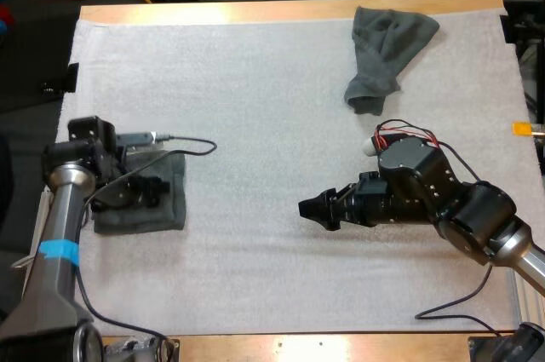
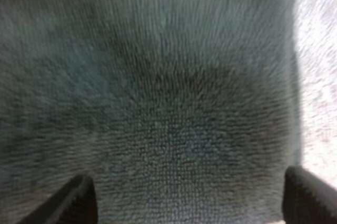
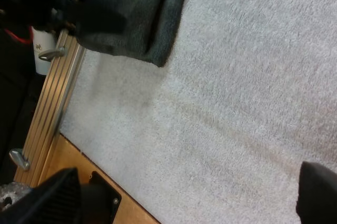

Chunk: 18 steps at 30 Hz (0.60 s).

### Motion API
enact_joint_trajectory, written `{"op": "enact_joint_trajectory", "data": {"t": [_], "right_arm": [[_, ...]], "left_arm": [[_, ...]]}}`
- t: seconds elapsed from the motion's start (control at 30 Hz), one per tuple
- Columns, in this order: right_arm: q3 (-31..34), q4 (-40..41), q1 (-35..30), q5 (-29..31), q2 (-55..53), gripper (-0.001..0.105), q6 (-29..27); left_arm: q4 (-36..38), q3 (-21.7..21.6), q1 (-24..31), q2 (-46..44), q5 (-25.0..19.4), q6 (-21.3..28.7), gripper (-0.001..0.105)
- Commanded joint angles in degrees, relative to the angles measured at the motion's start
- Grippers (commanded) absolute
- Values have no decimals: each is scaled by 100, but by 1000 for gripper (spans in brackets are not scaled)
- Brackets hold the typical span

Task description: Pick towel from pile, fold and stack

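High view: folded towel (image 1: pixel 174 204) lies flat near the left edge of the white mat (image 1: pixel 255 106). Left tool (image 1: pixel 146 187) sits directly over it, low, at or near the cloth. Crumpled towel (image 1: pixel 385 51) lies at the far right of the mat, near the desk (image 1: pixel 281 11) edge, well apart from the left arm but close to the right arm. Right tool (image 1: pixel 308 208) hangs over bare mat on the right half, pointing towards the folded towel, carrying nothing.

Left wrist view: grey-green terry close under the camera. The two fingers (image 2: pixel 79 200) stand wide apart with flat cloth between them and no fold pinched. Tool is spread and has hold of nothing.

Right wrist view: fingers (image 3: pixel 55 197) wide apart over bare mat, nothing between them. A corner of the folded towel shows beyond, with the left arm on it.

Progress (judgement): one towel looks folded and placed as the base of the stack. The crumpled one is not yet picked, so pick, fold and stack are left for it.
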Motion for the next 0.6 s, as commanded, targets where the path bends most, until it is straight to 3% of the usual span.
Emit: {"op": "enact_joint_trajectory", "data": {"t": [0.0,0.13,0.3,0.57], "right_arm": [[-18,-30,6,-41,-40,79,-7],[-18,-131,6,30,-40,79,-27],[-18,-135,-67,585,-40,79,-27],[-18,-14,-957,549,-40,79,-451]], "left_arm": [[58,-123,-15,-193,34,30,69],[57,-381,-15,-729,198,24,69],[0,-443,-15,-1427,612,-75,69],[122,-443,-15,-2247,754,-75,69]]}}
